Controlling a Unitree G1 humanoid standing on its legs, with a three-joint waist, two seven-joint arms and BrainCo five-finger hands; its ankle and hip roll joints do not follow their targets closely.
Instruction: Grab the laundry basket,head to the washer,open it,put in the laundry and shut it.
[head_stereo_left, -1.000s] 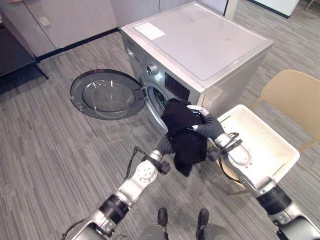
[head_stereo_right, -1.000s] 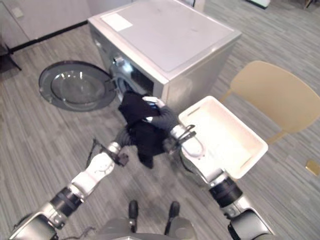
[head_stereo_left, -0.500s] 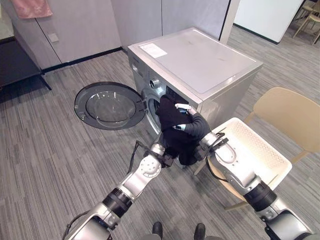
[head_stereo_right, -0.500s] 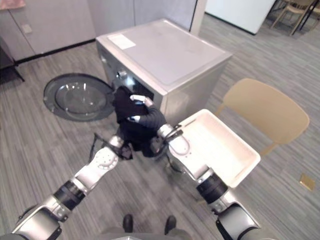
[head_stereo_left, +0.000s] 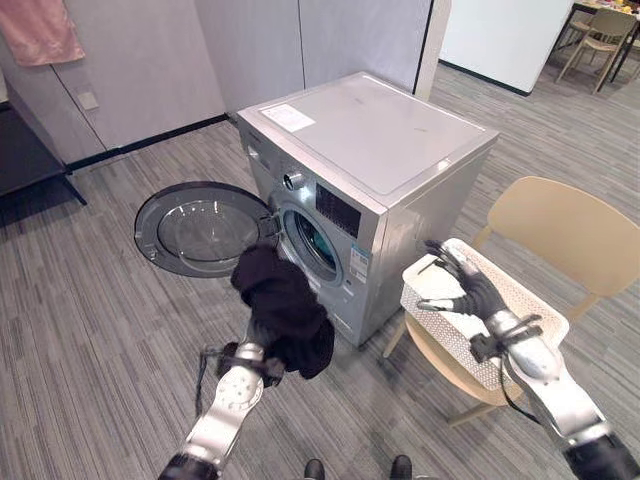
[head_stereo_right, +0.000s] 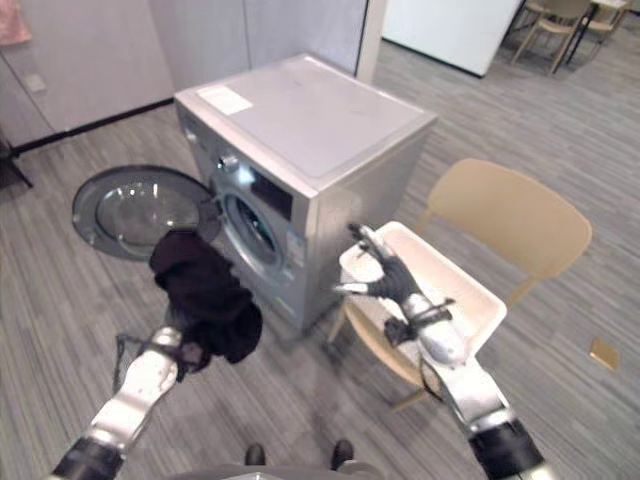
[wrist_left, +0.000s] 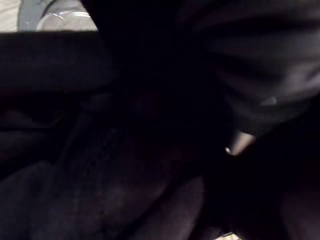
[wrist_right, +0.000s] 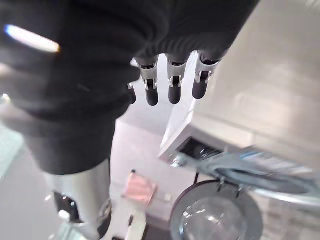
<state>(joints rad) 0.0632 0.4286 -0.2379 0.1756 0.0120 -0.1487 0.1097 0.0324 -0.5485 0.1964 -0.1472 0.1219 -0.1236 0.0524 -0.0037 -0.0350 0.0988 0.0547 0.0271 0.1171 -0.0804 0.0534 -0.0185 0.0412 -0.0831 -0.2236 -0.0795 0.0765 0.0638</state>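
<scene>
Laundry (head_stereo_left: 285, 310), a dark bundle, hangs lower left in the head view, covering the left hand; fingers cannot be told. It looks soft, light; bunching suits. Right wrist view: right hand (wrist_right: 170, 87) fingers straight, empty, above basket (head_stereo_left: 520, 300).

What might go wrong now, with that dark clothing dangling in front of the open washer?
The dark clothing bunches over the left robot hand outside the drum opening, so it may slip to the floor or snag on the rim. The right robot hand hangs open over the basket on the chair, giving no support.
</scene>
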